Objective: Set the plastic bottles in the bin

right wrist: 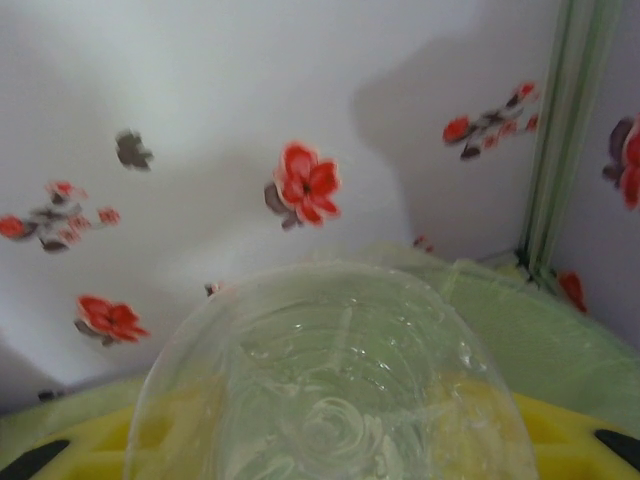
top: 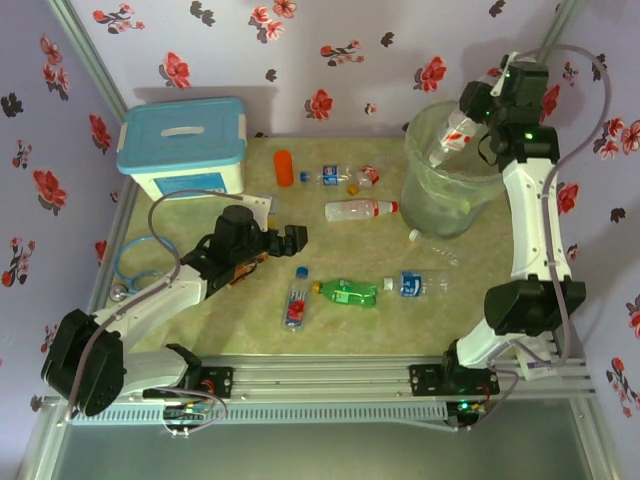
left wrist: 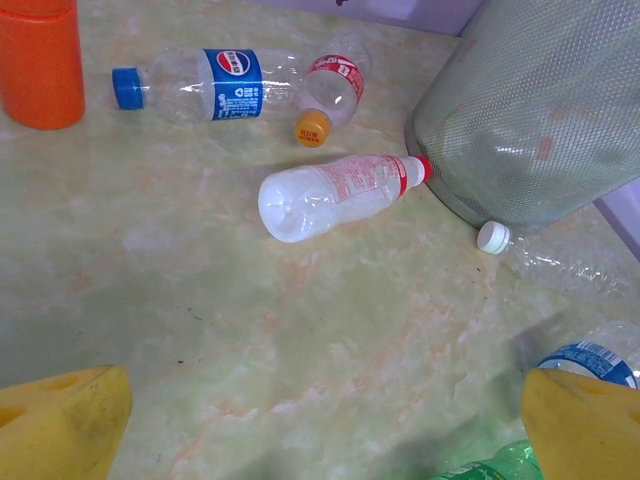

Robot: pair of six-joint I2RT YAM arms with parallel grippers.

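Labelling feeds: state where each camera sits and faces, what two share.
Top external: above and behind, looking down on the table; both arms, left pincer open, right pincer over the bin.
Left wrist: on left arm, facing down at the table; yellow fingertips in bottom corners.
Right wrist: on right arm, facing the flowered wall; clear bottle between yellow fingers.
Shared: top and left wrist show the red-capped bottle by the bin.
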